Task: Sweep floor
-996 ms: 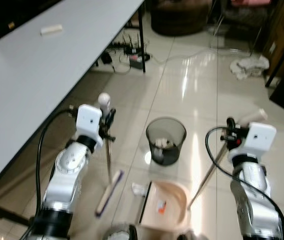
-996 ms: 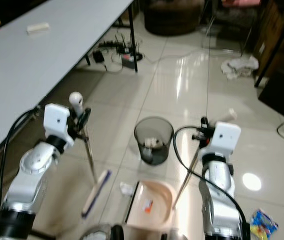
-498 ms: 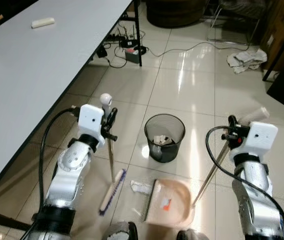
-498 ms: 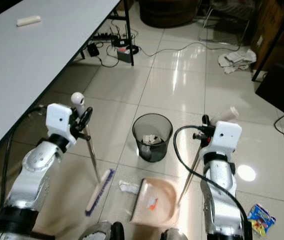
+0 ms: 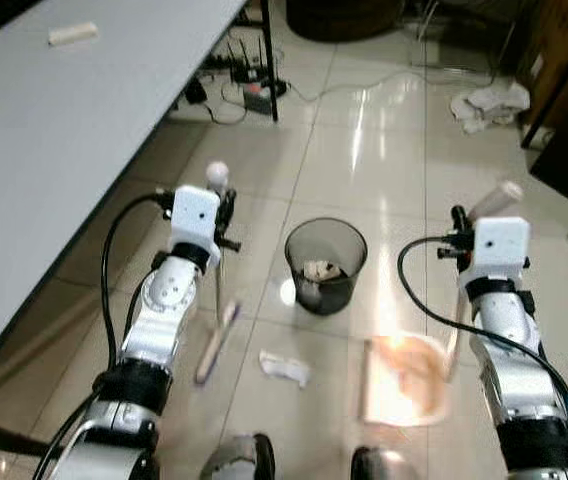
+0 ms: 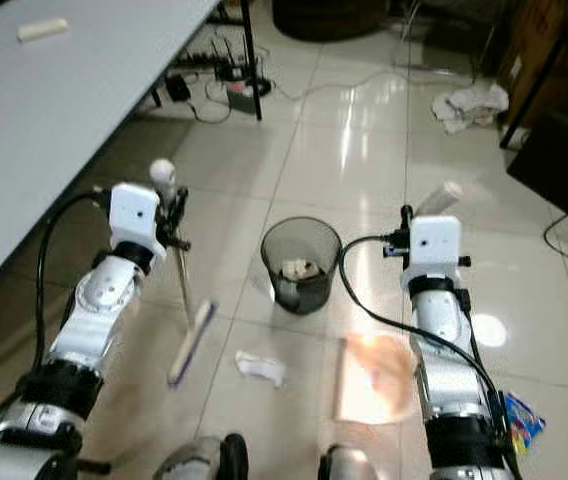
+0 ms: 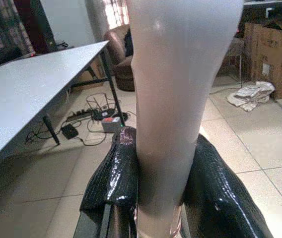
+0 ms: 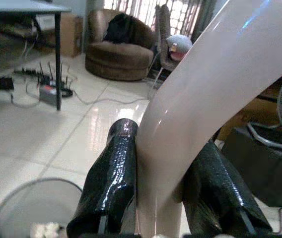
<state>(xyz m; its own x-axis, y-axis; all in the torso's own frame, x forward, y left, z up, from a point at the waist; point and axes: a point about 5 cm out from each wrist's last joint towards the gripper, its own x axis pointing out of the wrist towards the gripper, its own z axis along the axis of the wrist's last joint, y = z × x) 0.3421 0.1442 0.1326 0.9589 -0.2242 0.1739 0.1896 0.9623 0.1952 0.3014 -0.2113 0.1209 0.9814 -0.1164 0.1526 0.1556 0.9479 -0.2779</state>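
Left eye view: a long-handled broom (image 5: 216,330) with a pale handle and a narrow brush head is held in the left gripper (image 5: 222,212), whose two black fingers (image 7: 113,173) are seen in the left wrist view to be closed around the pale handle. The brush head rests on the glossy tiled floor (image 5: 364,170), tilted, with its long axis running roughly away from the robot. A pale peach dustpan (image 5: 401,380) on a long curved handle is held by the right gripper (image 5: 461,240), whose jaws are likewise clamped on the handle in the right wrist view; the pan lies flat on the floor and is blurred. A crumpled white scrap of paper (image 5: 284,366) lies on the floor between brush head and pan, just beside the brush and somewhat apart from the pan. The sweep is judged to turn on this: the scrap lies to the right of the brush head, so the left arm is the nearer. A dark translucent round waste bin (image 5: 325,265) stands beyond. A grey worktop (image 5: 54,130) runs along the left.
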